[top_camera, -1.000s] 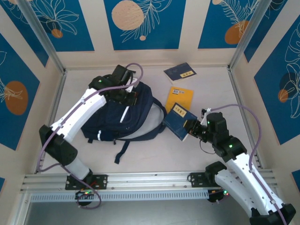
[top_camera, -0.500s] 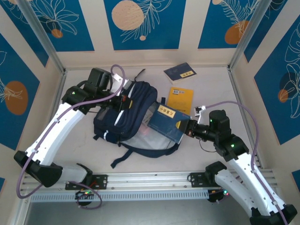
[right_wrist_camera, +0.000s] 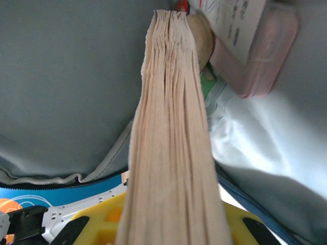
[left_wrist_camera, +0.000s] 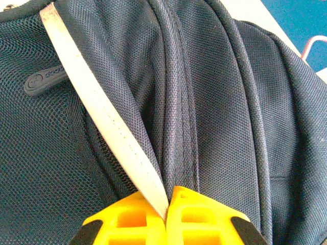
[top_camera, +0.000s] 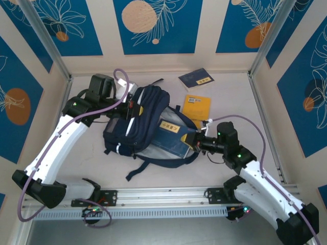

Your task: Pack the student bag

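Note:
The student bag [top_camera: 137,121], a dark navy backpack with white stripes, lies in the middle of the table with its mouth facing right. My left gripper [top_camera: 130,106] is shut on the bag's upper fabric, its yellow fingers [left_wrist_camera: 196,217] pinching a white stripe [left_wrist_camera: 102,109] and navy cloth. My right gripper [top_camera: 194,142] is shut on a dark blue book [top_camera: 172,133] whose far half sits inside the bag's mouth. In the right wrist view the book's tan page edge [right_wrist_camera: 171,143] points into the grey lining [right_wrist_camera: 66,76], near a pink case [right_wrist_camera: 260,51].
A yellow book [top_camera: 197,107] lies flat right of the bag. Another dark blue book [top_camera: 196,78] lies near the back wall. A loose strap [top_camera: 140,168] trails toward the near rail. Side walls close in the table left and right.
My right gripper has carried the blue book leftward from the table into the bag's mouth. My left gripper has moved left and lifted the bag's top, holding the mouth wider.

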